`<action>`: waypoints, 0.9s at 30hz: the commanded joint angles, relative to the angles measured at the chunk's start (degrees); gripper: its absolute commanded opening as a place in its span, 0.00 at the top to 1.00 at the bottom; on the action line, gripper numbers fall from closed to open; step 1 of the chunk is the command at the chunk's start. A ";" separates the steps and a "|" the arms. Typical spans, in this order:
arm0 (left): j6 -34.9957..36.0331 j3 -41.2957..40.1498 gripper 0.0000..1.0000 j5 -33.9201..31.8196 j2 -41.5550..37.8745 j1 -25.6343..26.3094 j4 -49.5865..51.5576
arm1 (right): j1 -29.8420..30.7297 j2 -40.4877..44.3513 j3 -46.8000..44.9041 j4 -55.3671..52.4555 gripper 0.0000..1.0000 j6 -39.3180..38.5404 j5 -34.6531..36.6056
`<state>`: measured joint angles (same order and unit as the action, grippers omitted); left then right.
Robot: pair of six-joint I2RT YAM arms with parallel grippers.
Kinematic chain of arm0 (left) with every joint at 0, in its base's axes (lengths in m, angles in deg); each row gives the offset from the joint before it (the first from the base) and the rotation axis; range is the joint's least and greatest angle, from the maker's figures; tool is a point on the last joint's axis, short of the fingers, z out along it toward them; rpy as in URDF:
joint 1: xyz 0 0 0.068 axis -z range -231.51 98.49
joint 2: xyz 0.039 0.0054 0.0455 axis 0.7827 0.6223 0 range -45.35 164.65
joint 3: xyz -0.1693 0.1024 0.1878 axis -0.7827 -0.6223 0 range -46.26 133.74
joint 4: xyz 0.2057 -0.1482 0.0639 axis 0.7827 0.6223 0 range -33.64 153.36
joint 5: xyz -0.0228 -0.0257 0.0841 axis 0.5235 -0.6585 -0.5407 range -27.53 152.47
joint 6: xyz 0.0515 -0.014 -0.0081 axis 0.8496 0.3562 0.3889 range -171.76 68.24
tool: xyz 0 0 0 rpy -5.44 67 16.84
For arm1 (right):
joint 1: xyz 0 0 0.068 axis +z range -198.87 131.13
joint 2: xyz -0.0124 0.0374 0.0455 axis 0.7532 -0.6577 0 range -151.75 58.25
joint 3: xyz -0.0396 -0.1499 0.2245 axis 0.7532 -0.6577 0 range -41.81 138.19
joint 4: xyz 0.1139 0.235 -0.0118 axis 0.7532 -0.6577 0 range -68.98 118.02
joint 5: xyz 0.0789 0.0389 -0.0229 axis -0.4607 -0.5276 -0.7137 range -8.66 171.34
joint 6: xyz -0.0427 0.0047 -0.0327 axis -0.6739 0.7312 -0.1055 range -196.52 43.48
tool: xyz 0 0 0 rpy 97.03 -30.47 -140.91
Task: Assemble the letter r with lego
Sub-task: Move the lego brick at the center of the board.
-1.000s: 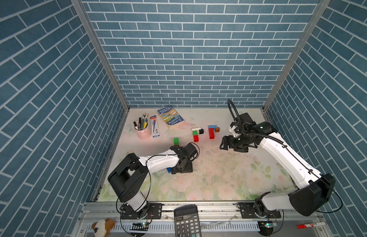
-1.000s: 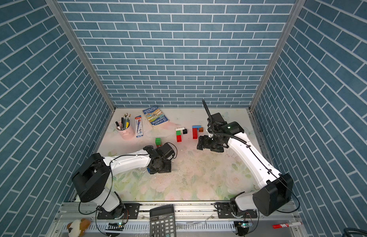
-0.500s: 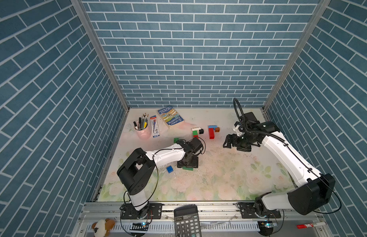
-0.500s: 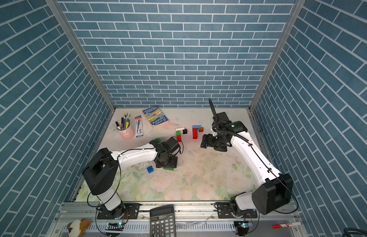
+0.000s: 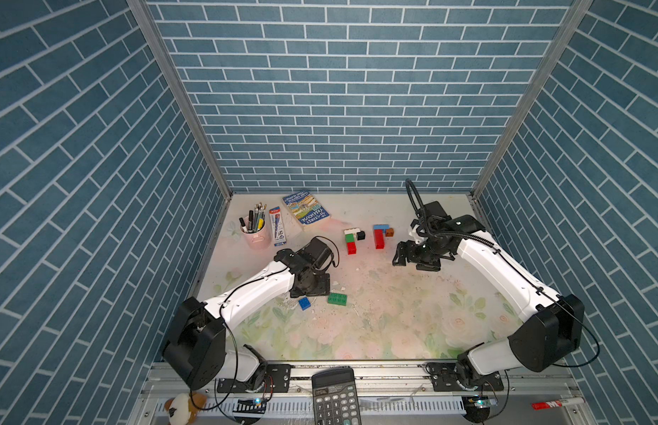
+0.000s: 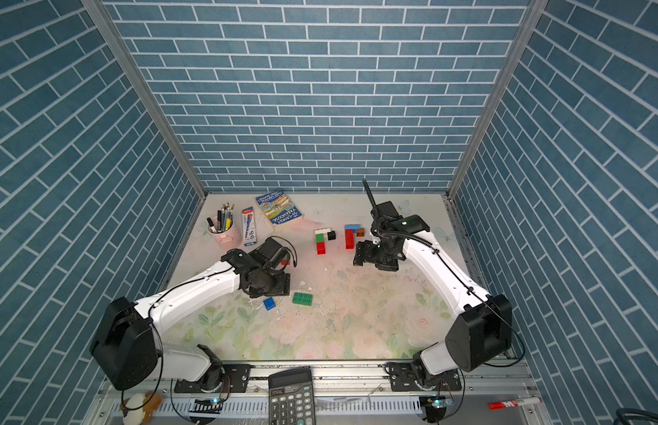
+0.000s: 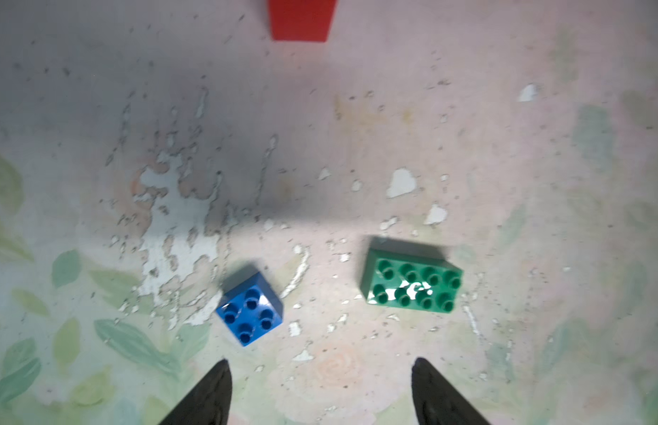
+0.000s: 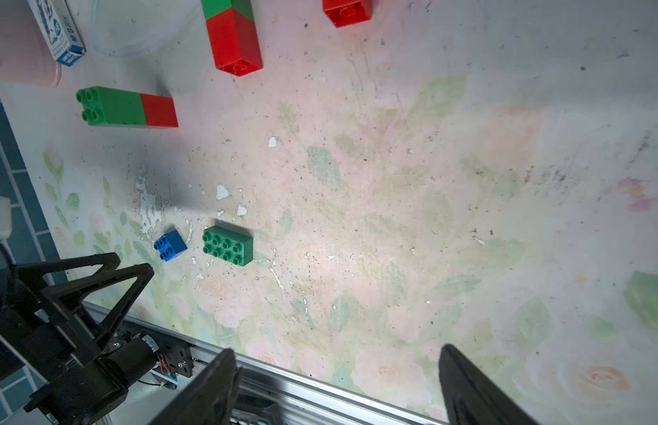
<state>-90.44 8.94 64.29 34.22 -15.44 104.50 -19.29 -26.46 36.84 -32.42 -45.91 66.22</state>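
Left wrist view looked down between the fingertips [image 7: 213,397] of the left gripper [image 7: 320,364]: they stood wide apart with nothing in them. Just beyond lay the blue square brick [image 7: 250,312], turned cornerwise. Near it, not touching, lay the green oblong brick [image 7: 412,281], both studs up on the worn floral mat [image 7: 541,165]. Only the red end of the green-and-red bar [image 7: 301,18] entered that frame. The right wrist view showed the whole bar standing on its red end, while in both top views the left arm [image 5: 254,294] hid nearly all of it.

The right gripper [image 8: 336,349] was likewise spread wide and empty — its camera took in the left gripper, poised over the mat close to the blue square brick.

Only the top views showed the far assemblies whole: a white-green-red column [image 5: 350,243] with a black cube [image 5: 361,235] just beside it, and a light-blue, red and brown piece [image 5: 379,239] near the right gripper. Farther left stood the pink pencil cup [image 5: 255,235], the pen box [image 5: 277,227] and the book [image 5: 306,211]; a calculator [image 5: 335,397] lay on the front rail [image 5: 393,371].

The left arm reached forward low from its near-left base, wrist bent down. The right arm [image 5: 504,272] stretched toward the far side, its forearm turned inward toward the middle.
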 commanded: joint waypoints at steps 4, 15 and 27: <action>2.63 -5.56 0.20 0.32 -1.78 -1.33 1.11 | 5.06 -0.12 -1.28 4.00 0.15 8.86 2.65; -4.53 -8.31 0.18 1.76 0.56 -3.38 -4.61 | 5.57 1.23 1.10 -0.73 0.17 7.20 6.87; -12.07 -4.54 0.30 -3.43 7.97 -2.07 -4.40 | 1.86 3.08 1.98 -3.46 0.18 0.05 6.90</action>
<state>-100.23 2.21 63.61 41.04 -18.13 98.43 -15.77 -25.83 38.83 -33.84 -43.03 72.71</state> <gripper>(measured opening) 0.704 0.825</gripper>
